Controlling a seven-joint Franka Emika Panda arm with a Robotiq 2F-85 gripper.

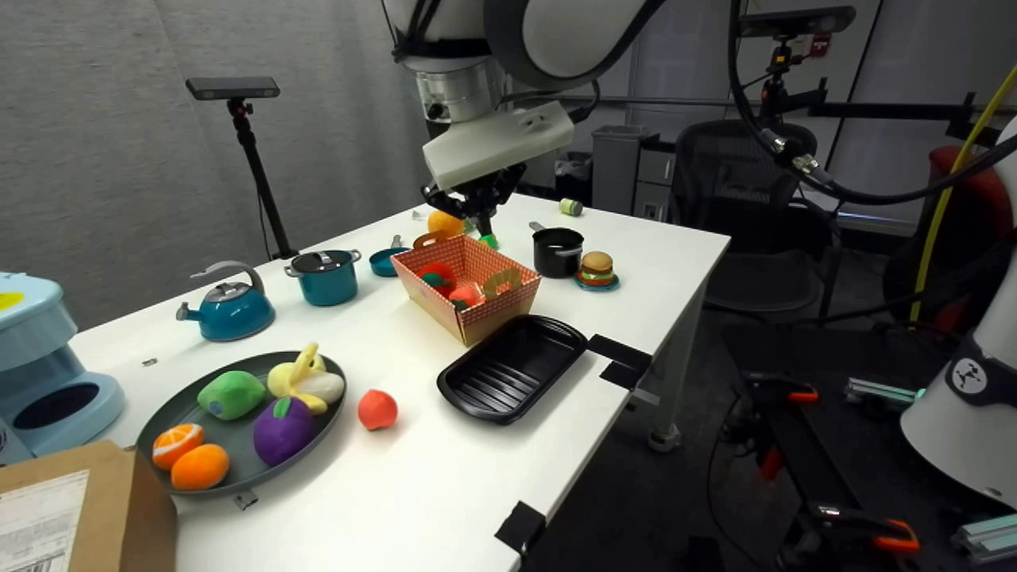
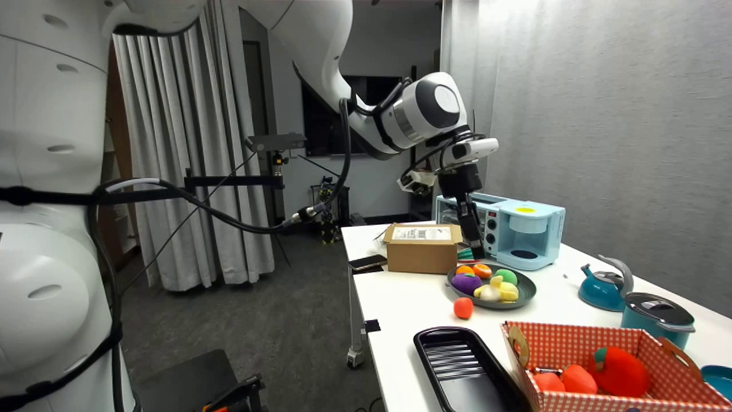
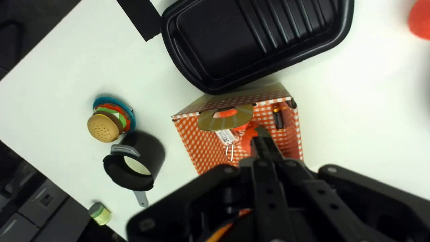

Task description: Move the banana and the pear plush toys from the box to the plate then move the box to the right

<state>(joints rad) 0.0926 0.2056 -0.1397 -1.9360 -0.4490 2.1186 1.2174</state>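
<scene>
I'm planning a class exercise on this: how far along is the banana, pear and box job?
Done, it appears: the banana and what looks like the pear lie on the plate.
In hand: nothing visible; the tool hangs shut in the air.
Left, probably: moving the box right. It stands beside the tray, though whether that step is done I cannot tell.

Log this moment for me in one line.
gripper: shut, empty, above table; banana, pear: on plate; box: beside tray, red toys inside
</scene>
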